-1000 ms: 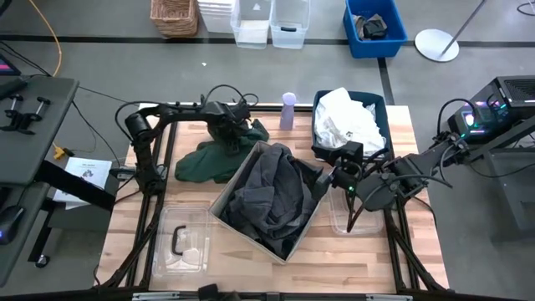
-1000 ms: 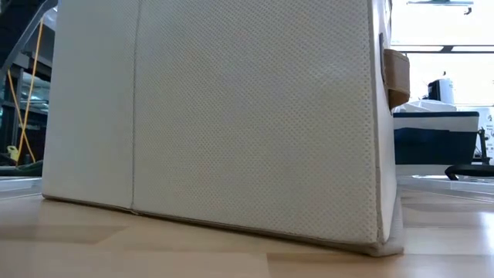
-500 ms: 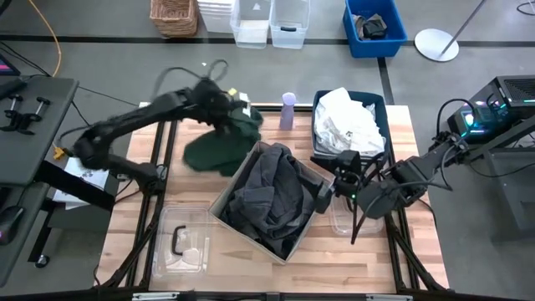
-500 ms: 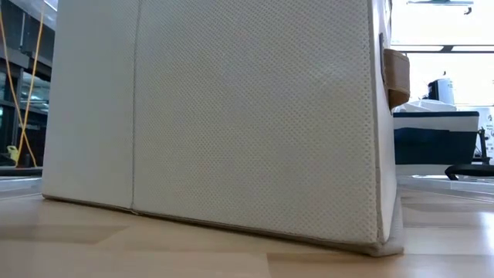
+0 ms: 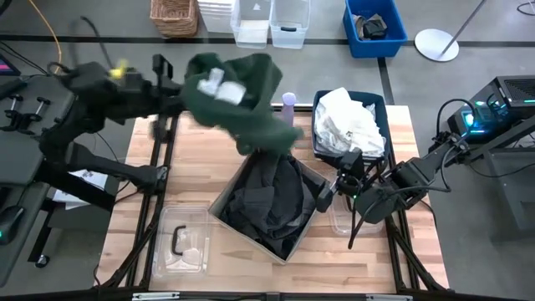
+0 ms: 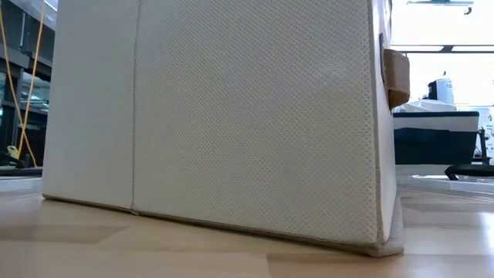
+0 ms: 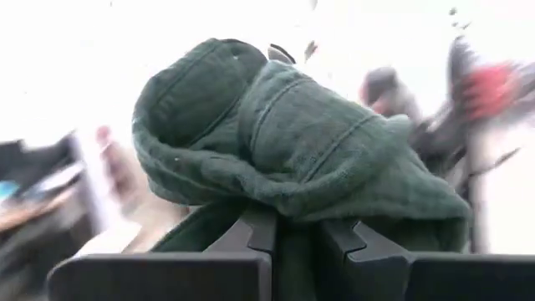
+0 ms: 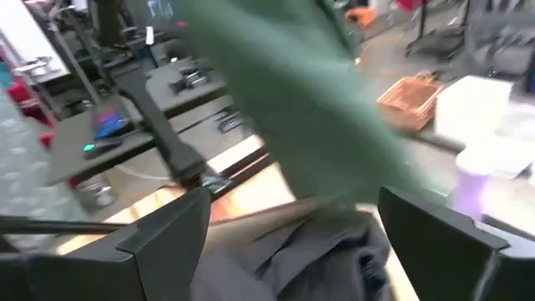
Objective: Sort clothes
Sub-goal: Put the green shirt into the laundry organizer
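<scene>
From above, the left gripper (image 5: 219, 84) is raised in the upper middle of the frame, pinching a dark green, thick-knit garment (image 5: 242, 104). The cloth balloons around the gripper and trails down to the right, its lower end hanging over the far rim of the beige fabric box (image 5: 219, 207) at the table's centre. Inside that box lies a crumpled heap of dark grey clothes (image 5: 272, 201). Upper right of the table, a dark blue plastic bin (image 5: 318, 125) holds bunched white garments (image 5: 349, 121), with a small lilac bottle (image 5: 288, 109) just beside it. The right gripper (image 5: 338, 186) sits at the box's right edge, fingers spread.

At table height, the woven beige wall of the box fills nearly the whole frame; a tan handle strap (image 6: 397, 73) shows at upper right.

In the left wrist view, the green garment is clamped between the two dark fingers (image 7: 259, 230), piled in ribbed folds above them.

In the right wrist view, the fingers (image 8: 167, 226) stand wide apart; the green garment sweeps blurred across the middle of the frame above the grey clothes. I can read no writing anywhere.
</scene>
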